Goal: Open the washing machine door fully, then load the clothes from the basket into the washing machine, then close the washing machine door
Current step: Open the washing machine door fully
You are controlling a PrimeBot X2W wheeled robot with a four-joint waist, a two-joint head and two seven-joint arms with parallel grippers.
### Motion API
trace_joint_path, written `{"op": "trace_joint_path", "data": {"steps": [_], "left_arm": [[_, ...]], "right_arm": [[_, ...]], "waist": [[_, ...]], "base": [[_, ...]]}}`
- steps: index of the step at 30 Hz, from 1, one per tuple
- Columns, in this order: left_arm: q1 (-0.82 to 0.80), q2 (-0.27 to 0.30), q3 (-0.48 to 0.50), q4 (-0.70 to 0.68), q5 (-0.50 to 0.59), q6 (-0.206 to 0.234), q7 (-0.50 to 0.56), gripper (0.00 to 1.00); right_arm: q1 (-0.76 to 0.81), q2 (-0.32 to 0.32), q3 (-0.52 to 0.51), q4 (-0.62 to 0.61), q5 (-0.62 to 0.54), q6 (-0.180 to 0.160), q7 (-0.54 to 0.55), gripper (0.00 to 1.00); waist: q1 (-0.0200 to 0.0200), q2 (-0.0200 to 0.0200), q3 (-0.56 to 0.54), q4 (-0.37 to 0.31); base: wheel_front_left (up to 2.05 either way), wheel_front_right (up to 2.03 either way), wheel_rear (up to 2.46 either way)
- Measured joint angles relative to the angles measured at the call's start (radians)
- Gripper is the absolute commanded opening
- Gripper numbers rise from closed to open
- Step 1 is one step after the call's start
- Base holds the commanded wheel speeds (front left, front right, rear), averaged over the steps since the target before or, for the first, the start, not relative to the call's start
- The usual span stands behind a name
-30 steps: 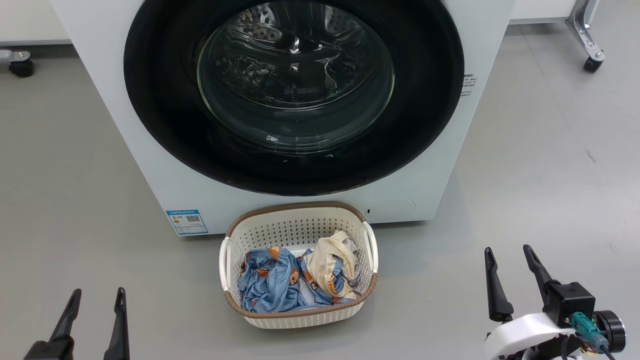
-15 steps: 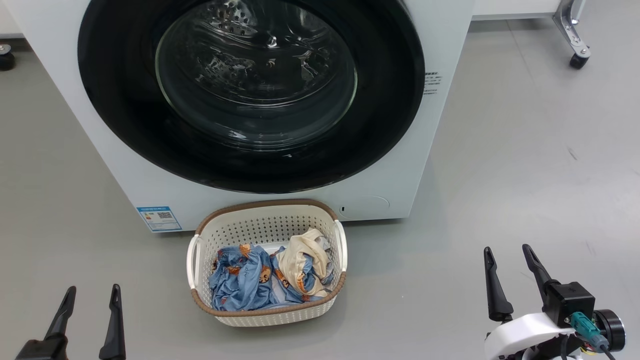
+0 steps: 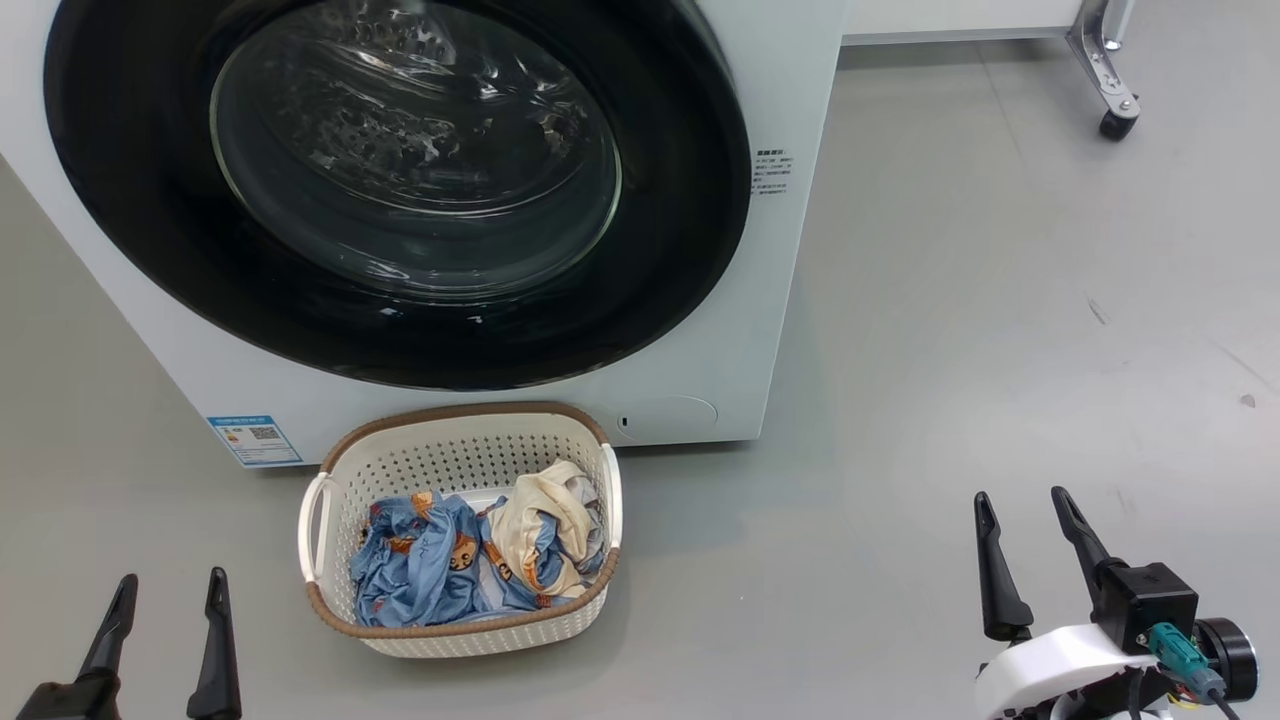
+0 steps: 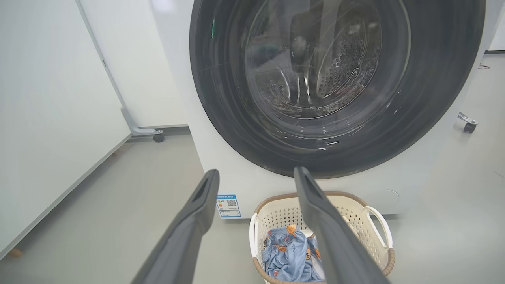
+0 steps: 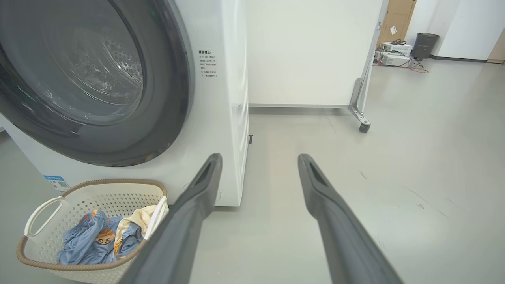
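One big white front-loading washing machine [image 3: 790,300] is seen ahead, its round door [image 3: 690,230] of glossy black rim and bulging glass shut flush. Just before its base is set a cream perforated plastic basket [image 3: 460,411] with a brown rim, in which blue animal-print and cream clothes [image 3: 420,570] are heaped. The door lies up and forward of the left gripper [image 3: 172,577], up and leftward of the right gripper [image 3: 1021,495]; the left is judged nearer. Both are held wide, empty. A blue QR sticker [image 3: 254,440] and small black print [image 3: 770,172] cannot be read.
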Motion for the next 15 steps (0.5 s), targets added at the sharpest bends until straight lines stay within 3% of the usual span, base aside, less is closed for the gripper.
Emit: {"op": "trace_joint_path", "data": {"steps": [13,14,15], "left_arm": [[0.000,-0.004,0.000,0.002,0.000,0.000,0.000,1.00],[0.000,-0.004,0.000,0.002,0.000,0.000,0.000,1.00],[0.000,-0.004,0.000,0.002,0.000,0.000,0.000,1.00]], "right_arm": [[-0.001,0.005,-0.013,-0.016,0.000,0.010,0.000,1.00],[-0.002,0.005,-0.013,-0.019,0.000,0.010,0.000,0.35],[-0.002,0.005,-0.011,-0.019,0.001,0.018,0.000,0.00]], "waist": [[0.0000,0.0000,-0.009,-0.004],[0.0000,0.0000,-0.009,-0.004],[0.0000,0.0000,-0.010,-0.004]], "base": [[0.40,0.40,-0.79],[0.23,0.23,-0.46],[0.21,0.21,-0.41]]}}
